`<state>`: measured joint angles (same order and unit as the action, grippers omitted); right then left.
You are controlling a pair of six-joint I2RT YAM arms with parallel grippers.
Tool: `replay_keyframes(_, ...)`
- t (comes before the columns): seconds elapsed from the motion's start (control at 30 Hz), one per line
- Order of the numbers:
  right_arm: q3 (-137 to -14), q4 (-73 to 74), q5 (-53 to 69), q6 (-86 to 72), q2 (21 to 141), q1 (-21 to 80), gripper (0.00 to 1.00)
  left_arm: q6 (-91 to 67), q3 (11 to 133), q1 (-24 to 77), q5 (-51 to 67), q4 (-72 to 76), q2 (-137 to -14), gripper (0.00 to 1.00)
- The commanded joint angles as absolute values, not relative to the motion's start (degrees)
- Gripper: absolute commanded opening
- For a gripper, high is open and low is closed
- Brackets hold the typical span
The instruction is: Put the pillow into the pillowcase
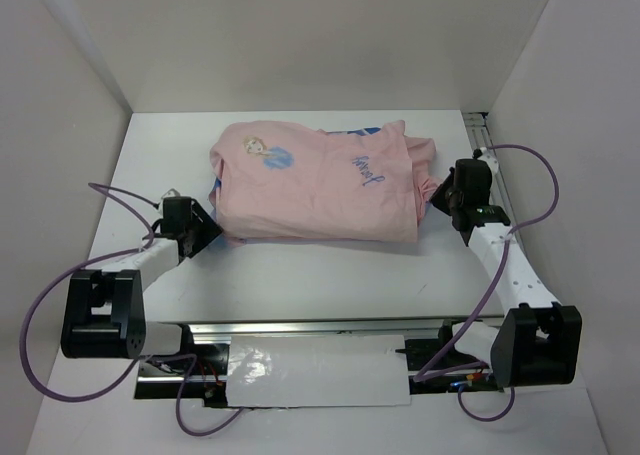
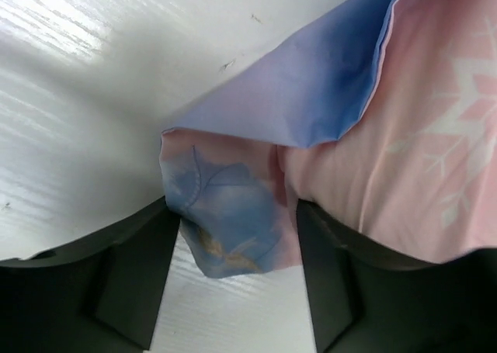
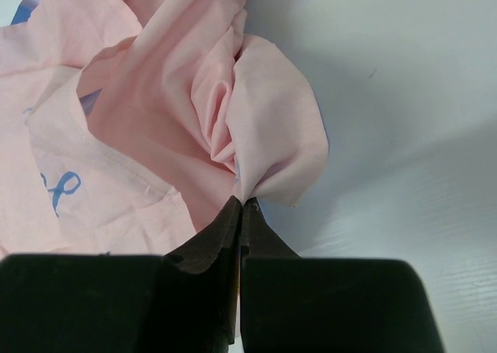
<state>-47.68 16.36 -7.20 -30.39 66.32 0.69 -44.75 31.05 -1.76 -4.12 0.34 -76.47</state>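
pillowcase [image 1: 320, 180]: pink side up, bulging, on table [image 1: 300, 280] | right gripper [image 3: 242, 205]: pinched tight on its bunched right edge | left gripper [image 2: 233, 233]: fingers apart, blue-printed corner lying between them

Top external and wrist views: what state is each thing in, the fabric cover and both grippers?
Thin pink-and-blue fabric pillowcase: pink side out, plump, looks filled.
Left gripper: open around a blue-printed pillowcase corner.
Right gripper: shut on a bunched pink pillowcase fold.
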Motion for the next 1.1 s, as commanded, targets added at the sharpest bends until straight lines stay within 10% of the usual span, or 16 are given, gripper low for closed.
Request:
replay_keyframes(0.0, -49.6, 15.6, -8.4, -30.8, 63.9, 0.3, 0.00, -43.9, 31.7, -0.9, -5.0, -3.2, -79.8, 0.69)
replay_keyframes(0.2, -49.0, 15.0, -7.2, -30.8, 64.4, -0.3, 0.00, -43.9, 32.9, -0.3, -5.0, -3.8, -81.1, 0.44)
replay_keyframes(0.23, -49.0, 15.0, -7.2, -30.8, 64.4, -0.3, 0.00, -43.9, 32.9, -0.3, -4.5, -3.8, -81.1, 0.32)
replay_keyframes(0.27, -49.0, 15.0, -7.2, -30.8, 64.4, -0.3, 0.00, -43.9, 32.9, -0.3, -4.5, -3.8, -81.7, 0.00)
replay_keyframes(0.6, -54.6, 15.6, -7.8, -28.7, 63.9, -0.3, 0.00, -43.9, 32.6, 0.8, -8.2, -2.9, -60.7, 0.00)
replay_keyframes(1.07, -84.3, 19.1, -24.6, -18.6, 63.9, -0.8, 0.00, -34.6, 78.2, -3.5, -22.8, -19.8, -51.7, 0.00)
